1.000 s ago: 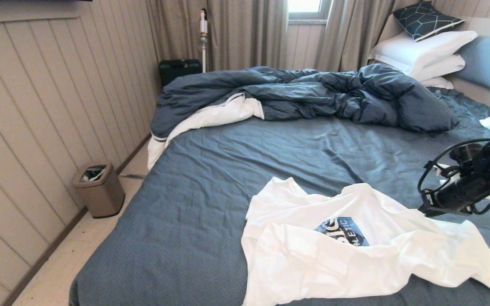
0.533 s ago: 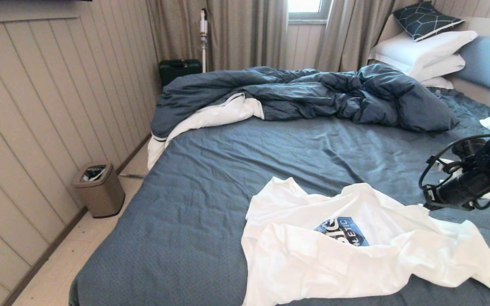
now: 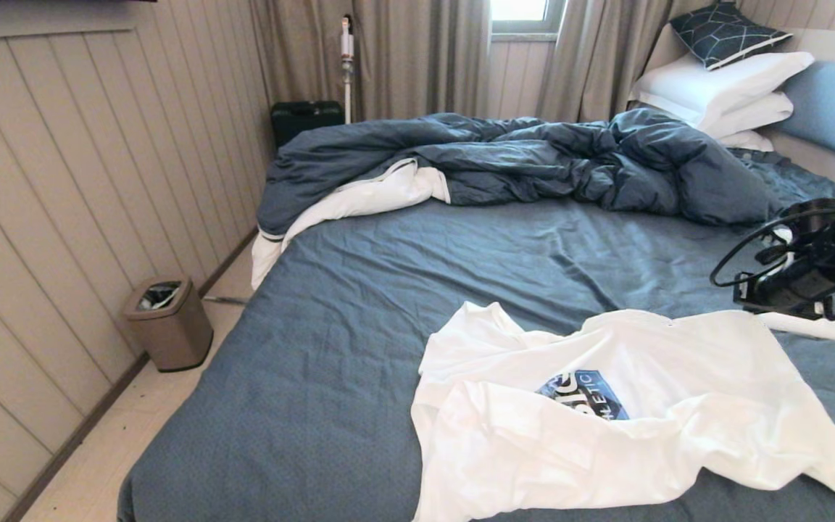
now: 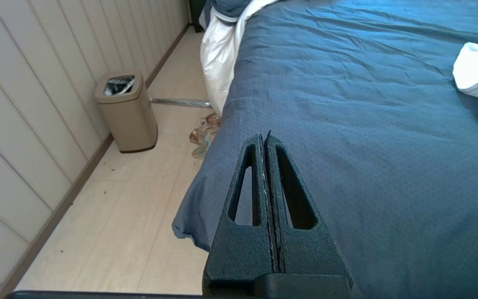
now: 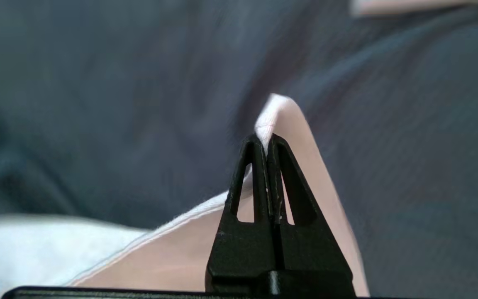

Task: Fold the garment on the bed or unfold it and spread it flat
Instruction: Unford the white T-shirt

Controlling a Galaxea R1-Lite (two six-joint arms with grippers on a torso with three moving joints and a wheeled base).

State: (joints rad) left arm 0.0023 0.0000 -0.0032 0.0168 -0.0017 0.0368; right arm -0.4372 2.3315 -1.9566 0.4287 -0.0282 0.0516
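Right gripper (image 5: 267, 139): jaws pressed together on a hemmed corner of the white T-shirt (image 3: 606, 413), the pinched cloth lifted off the sheet. In the head view this arm sits at the right edge, over the bed (image 3: 359, 348). The shirt lies crumpled on the near right part of the sheet (blue printed logo facing up). Rumpled duvet (image 3: 533, 159) farther back; white pillows (image 3: 722, 87) stacked at the headboard. Left gripper (image 4: 265, 139): jaws together, empty, over the bed's left edge. Bin (image 3: 169, 322) on the floor by the wall.
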